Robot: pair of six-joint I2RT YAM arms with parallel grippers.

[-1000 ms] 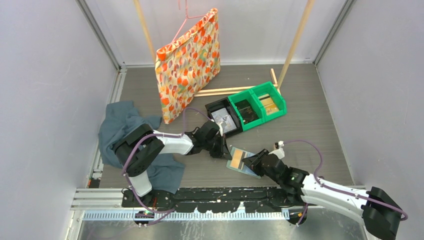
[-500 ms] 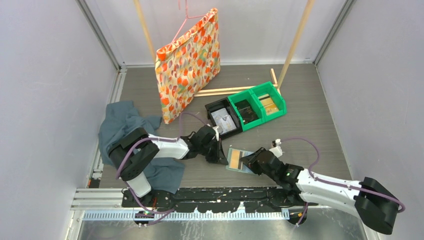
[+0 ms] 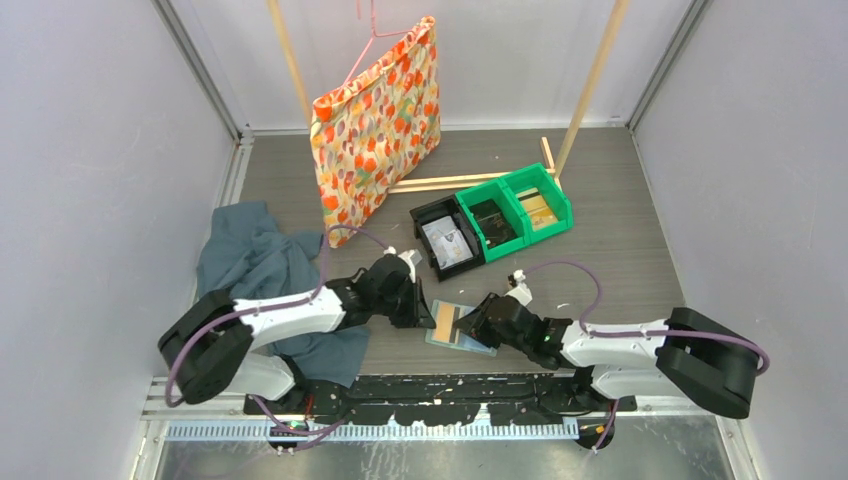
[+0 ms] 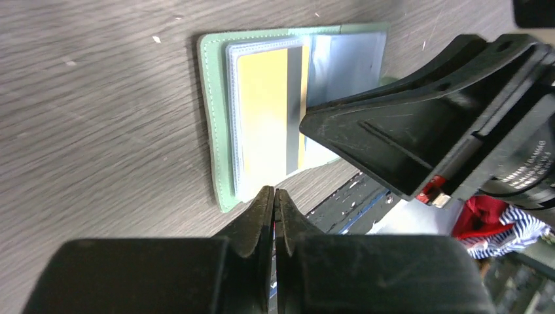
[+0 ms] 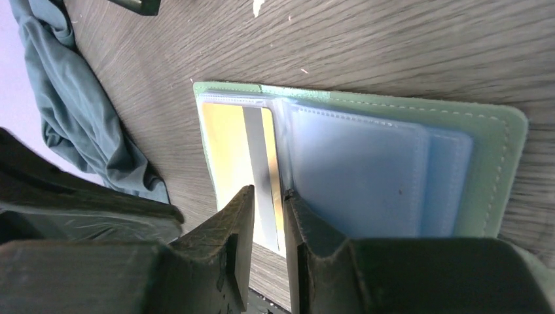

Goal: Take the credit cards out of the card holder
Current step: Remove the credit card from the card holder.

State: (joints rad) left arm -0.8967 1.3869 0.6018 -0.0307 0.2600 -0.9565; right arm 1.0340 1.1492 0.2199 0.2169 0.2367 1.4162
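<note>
Lying open near the tabletop's [image 3: 620, 250] front edge, the card holder [image 3: 455, 330] shows a yellow card [image 5: 226, 144]; left tool [image 4: 274, 193] shut, empty; right tool [image 5: 269, 193] nearly closed above it, grip unclear.

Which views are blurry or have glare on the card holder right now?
Left wrist: left hand a dark blur up close, card holder sharp. Right wrist: right hand soft, glare whitening the yellow card. Top external: evenly lit, sharp.

Floral bag [image 3: 375, 125] hangs at the back; green bins [image 3: 515, 205] sit nearer, rightward; teal cloth [image 3: 245, 255] lies left.
</note>
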